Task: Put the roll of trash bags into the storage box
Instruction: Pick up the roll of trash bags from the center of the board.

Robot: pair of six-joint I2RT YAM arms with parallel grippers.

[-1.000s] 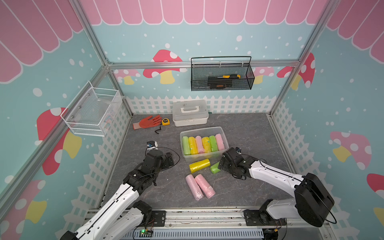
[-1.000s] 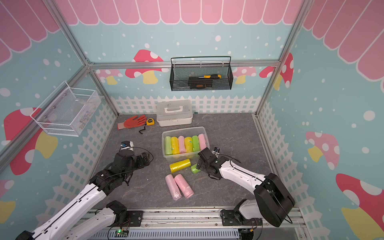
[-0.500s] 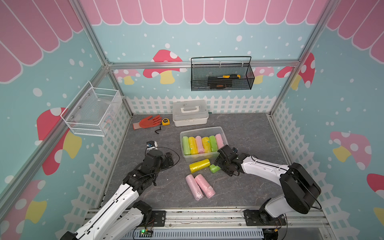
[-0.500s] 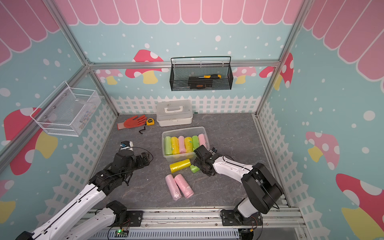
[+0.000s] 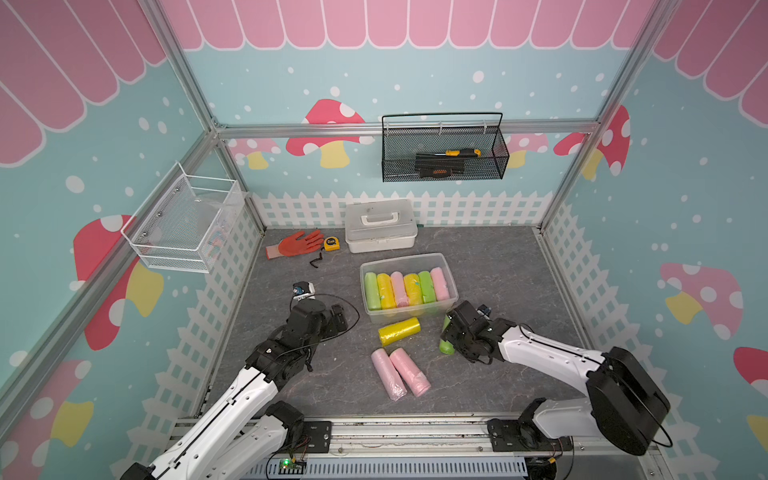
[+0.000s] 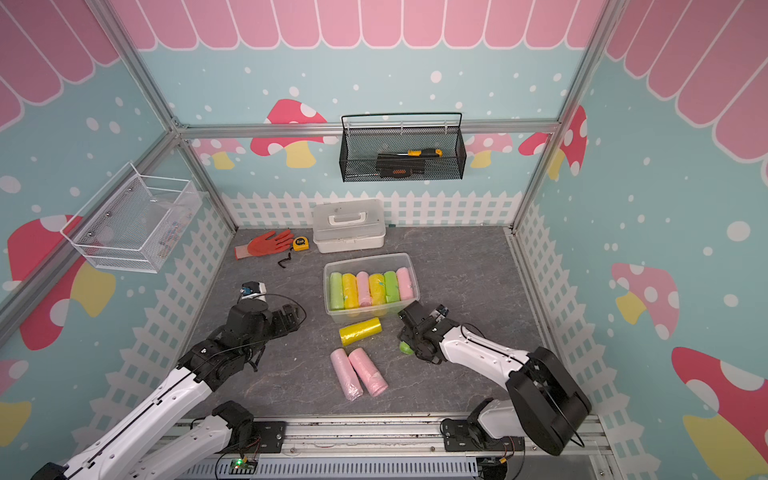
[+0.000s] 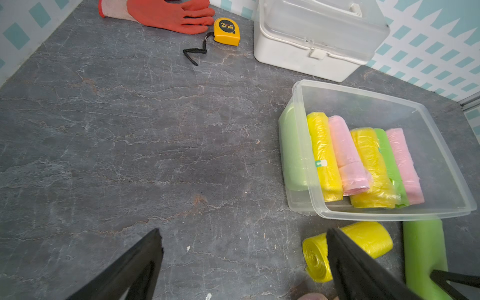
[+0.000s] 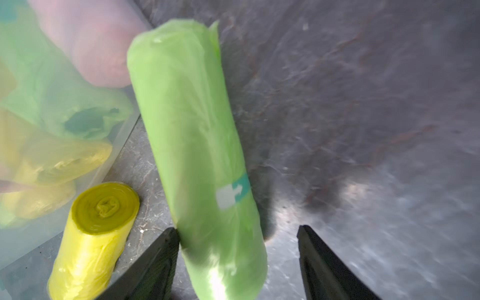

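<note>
Green roll of trash bags (image 8: pixel 192 145) lies on the tabletop (image 5: pixel 498 266), outside the storage box (image 5: pixel 409 258), its far end just beside the box's near right corner. Right tool (image 8: pixel 237 230) straddles the roll's near end w/ jaws partly open. One finger (image 8: pixel 161 259) touches the roll's side and the other stands clear w/ a gap, so no grip is closed on it. Left tool (image 7: pixel 244 249) is wide open, holds nothing, over bare tabletop left of the box.

Room: tabletop right of the green roll and box is open up to the fence-print wall (image 5: pixel 582 291); the stretch btwn left tool and box is bare too. A yellow roll (image 5: pixel 399 331) lies just beside the box's near wall, near the green roll but apart. Two pink rolls (image 5: pixel 399 374) lie touching, nearer the rail. Inside the box six rolls (image 5: pixel 405 289) sit side by side, w/ a bare strip along the far wall.

Writing: the green roll's white-and-teal sticker (image 8: pixel 232 193) has no legible text. The yellow tape measure (image 7: pixel 226 31) shows "2".

Box: clear plastic, rounded corners. Rolls: thin crinkly film, cylinders. Tabletop: grey, veined, stone look.
</note>
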